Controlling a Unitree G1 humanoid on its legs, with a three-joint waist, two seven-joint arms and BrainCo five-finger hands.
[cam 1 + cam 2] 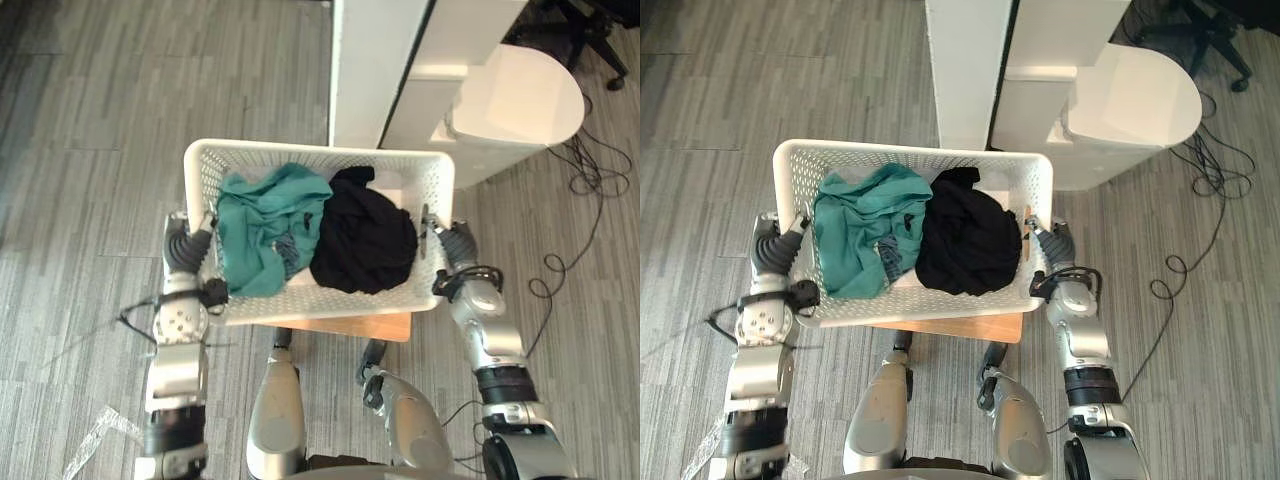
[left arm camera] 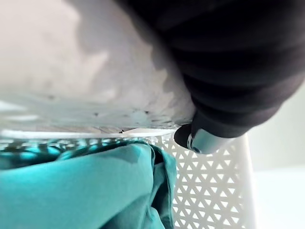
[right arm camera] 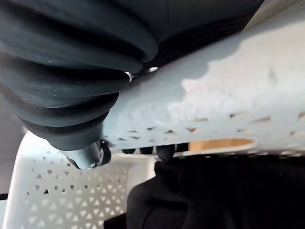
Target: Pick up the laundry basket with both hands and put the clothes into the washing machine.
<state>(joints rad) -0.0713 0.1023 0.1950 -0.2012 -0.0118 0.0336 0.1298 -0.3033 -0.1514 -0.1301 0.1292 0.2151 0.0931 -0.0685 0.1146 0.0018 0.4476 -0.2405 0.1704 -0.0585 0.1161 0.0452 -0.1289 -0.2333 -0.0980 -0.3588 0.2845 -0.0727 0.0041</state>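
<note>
I find nothing to read here: no words, numbers, labels or signs on the basket (image 1: 320, 151), on the teal and black clothes (image 1: 365, 240) in it, or on the white unit (image 1: 520, 95) beyond.

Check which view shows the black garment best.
Left eye view: the black garment lies whole in the laundry basket, right of the teal garment. The right eye view shows the same. The right wrist view catches a part of it close up under the rim; the left wrist view faces teal cloth.
</note>
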